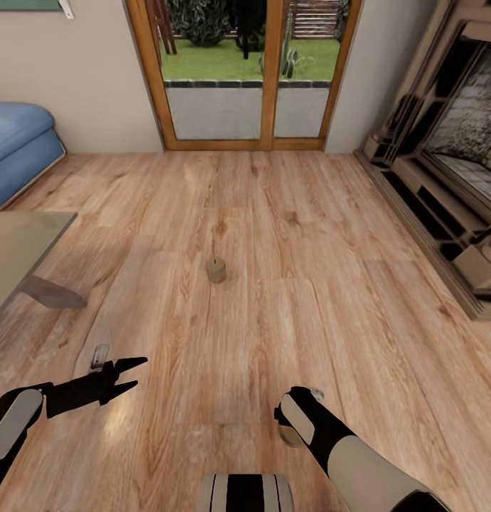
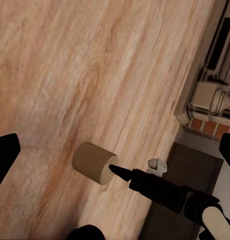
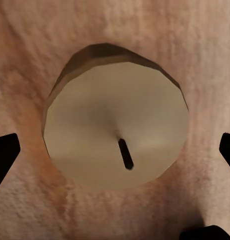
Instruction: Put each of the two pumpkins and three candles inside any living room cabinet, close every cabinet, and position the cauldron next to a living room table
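Premises are identified as a domestic living room, rendered in simulation. Light wood plank flooring (image 1: 288, 270) is laid throughout, and beige walls (image 1: 82, 85) are observed. Wood-framed glass doors (image 1: 245, 78) are set in the far wall, through which a lawn and garden plants are seen. A blue sofa (image 1: 18, 153) is noted at the left, with the corner of a low grey-beige tabletop (image 1: 21, 245) near it. A built-in fireplace surround (image 1: 444, 156) with stepped pale shelving is recorded along the right wall. A stubby tan candle (image 1: 216, 269) is found standing on the floor.
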You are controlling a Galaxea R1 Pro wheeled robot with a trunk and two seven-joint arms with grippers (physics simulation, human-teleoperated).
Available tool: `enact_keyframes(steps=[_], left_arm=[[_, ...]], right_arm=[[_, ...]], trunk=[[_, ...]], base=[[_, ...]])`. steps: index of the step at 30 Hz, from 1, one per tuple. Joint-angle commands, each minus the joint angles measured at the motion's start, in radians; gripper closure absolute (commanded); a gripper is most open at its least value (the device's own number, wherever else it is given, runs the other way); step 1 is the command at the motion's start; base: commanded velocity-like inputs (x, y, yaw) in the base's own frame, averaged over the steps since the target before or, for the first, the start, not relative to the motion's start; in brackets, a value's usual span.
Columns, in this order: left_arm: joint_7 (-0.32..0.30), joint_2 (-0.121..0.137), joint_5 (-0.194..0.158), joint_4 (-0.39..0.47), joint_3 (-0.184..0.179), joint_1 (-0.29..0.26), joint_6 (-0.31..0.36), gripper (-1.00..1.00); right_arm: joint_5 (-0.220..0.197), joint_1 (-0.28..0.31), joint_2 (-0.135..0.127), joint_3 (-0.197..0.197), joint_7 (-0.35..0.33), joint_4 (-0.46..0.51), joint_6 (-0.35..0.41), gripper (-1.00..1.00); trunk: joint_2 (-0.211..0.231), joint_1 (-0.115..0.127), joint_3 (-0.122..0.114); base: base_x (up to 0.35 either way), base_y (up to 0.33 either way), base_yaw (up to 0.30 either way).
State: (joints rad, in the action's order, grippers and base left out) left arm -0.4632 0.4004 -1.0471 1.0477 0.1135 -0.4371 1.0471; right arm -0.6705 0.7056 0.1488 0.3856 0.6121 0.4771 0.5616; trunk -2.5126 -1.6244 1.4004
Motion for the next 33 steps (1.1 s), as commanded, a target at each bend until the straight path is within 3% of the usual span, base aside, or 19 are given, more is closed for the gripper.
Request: enact_keyframes(steps=[1, 13, 33], left_arm=[[0.000, 0.000, -0.001, 0.000, 0.000, 0.000, 0.000, -1.00], [0.000, 0.000, -0.002, 0.000, 0.000, 0.000, 0.000, -1.00], [0.000, 0.000, -0.002, 0.000, 0.000, 0.000, 0.000, -1.00]], right_arm=[[0.000, 0.000, 0.000, 0.000, 0.001, 0.000, 0.000, -1.00], [0.000, 0.000, -0.001, 0.001, 0.000, 0.000, -0.008, -1.00], [0.000, 0.002, -0.002, 0.000, 0.000, -0.026, -0.049, -1.00]], trunk=[[0.000, 0.000, 0.004], [-0.003, -0.006, 0.050], [-0.004, -0.007, 0.058]], base=[[0.001, 0.000, 0.000], [0.000, 0.000, 0.000], [0.000, 0.000, 0.000]])
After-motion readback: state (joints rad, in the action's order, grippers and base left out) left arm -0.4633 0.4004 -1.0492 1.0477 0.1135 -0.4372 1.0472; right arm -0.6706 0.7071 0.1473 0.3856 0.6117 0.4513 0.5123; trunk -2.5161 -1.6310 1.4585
